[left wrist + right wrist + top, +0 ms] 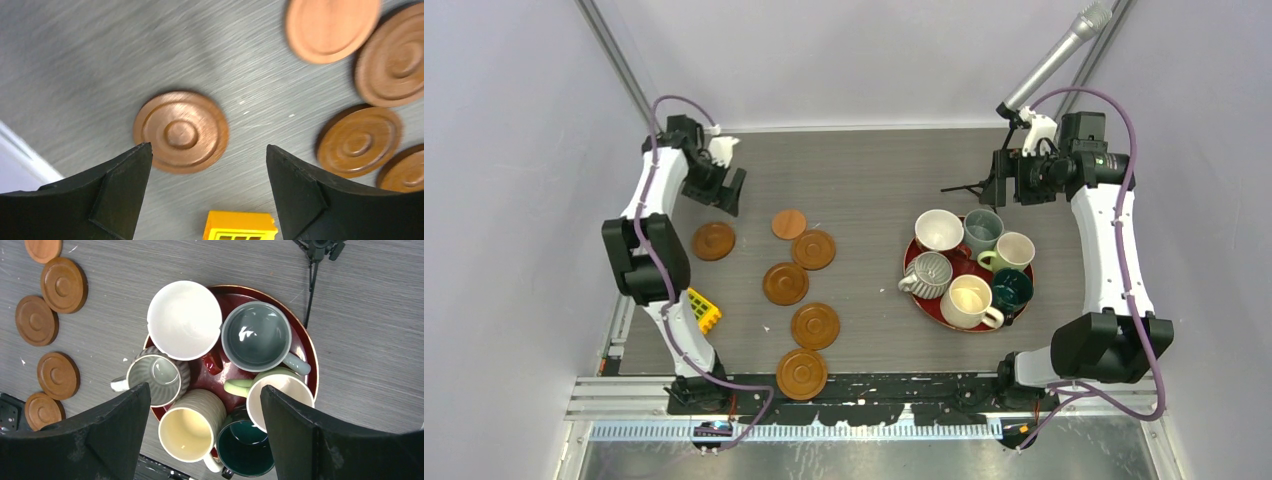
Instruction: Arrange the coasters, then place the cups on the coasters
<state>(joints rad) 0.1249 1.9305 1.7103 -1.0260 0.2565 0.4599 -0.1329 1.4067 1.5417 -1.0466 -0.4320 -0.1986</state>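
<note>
We see the left pincer released, its two black fingers spread wide with nothing between them. Beyond their tips one grooved coaster lies alone and untouched on the grey surface. Below it a yellow block is cut off by the bottom edge of the left wrist view. Four more coasters lie at the right, three of them clipped by the frame, the uppermost blurred and showing a smoother, paler face. From above, all six coasters lie scattered on the left half of the surface. The right pincer is likewise released and empty, hanging over the red tray on the right half. All six cups stand there packed together, well apart from the coasters: the white cup, the grey-blue cup, the pale green cup, the ribbed cup, the cream cup and the dark teal cup. The teal cup lies just inside the bottom edge of the right wrist view, and the pincer's fingers cover part of the tray's rim. At the top a thin black stand is cut off; we cannot make out what it is.
</note>
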